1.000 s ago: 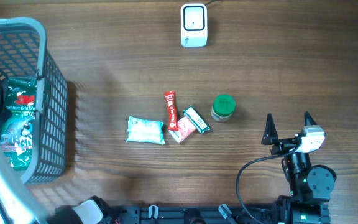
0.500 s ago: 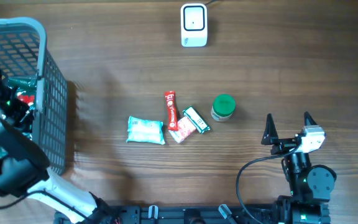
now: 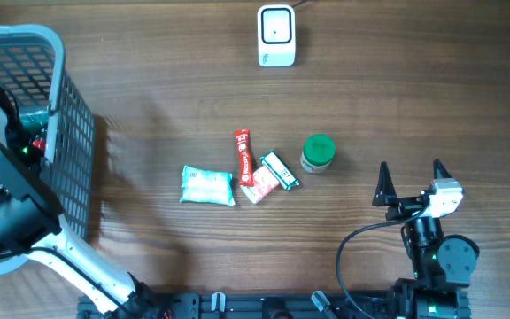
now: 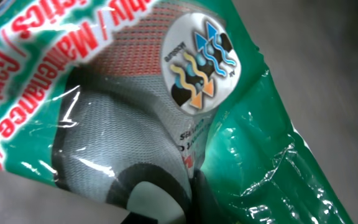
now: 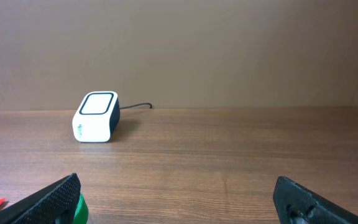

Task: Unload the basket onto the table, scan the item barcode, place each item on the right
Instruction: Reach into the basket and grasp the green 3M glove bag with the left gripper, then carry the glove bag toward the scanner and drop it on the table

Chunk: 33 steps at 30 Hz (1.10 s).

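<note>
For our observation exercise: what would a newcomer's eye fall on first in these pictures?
The green package fills the left wrist view, pinched in the left gripper inside the grey basket at the overhead view's left edge. Next comes the white scanner at top middle, then the right gripper, open, at lower right.

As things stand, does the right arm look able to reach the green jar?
Probably yes. The jar stands near the right arm, whose jaws are open. Only bare table lies between them, so nothing seems to block the way.
</note>
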{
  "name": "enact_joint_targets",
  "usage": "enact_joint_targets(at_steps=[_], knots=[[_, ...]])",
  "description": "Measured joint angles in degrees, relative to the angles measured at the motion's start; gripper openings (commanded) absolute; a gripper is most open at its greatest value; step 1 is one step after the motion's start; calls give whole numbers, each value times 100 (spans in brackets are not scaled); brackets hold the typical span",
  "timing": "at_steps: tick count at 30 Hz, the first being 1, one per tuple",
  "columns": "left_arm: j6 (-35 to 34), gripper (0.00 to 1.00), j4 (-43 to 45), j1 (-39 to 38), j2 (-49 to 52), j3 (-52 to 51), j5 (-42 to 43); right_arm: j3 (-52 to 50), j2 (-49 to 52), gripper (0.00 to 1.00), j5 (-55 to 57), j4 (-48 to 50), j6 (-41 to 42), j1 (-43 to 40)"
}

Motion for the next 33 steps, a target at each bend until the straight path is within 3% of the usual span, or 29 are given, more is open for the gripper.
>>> enact_joint_targets(at_steps=[10,13,21,25,30,33], knots=[[1399,4,-57,2,-385,317,98,0,0,100,0,0,0,0],[1832,4,-46,2,-1292,772,136,0,0,100,0,0,0,0],[2315,4,-295,-177,-5163,1342,304,0,0,100,0,0,0,0],[2623,4,-804,-1064,-5982,1373,385,0,0,100,0,0,0,0],[3947,4,-876,-2780,-5676,1340,549,0,0,100,-2,2,0,0],[5115,4,-874,-3910,-5093,1316,584,0,0,100,0,0,0,0]])
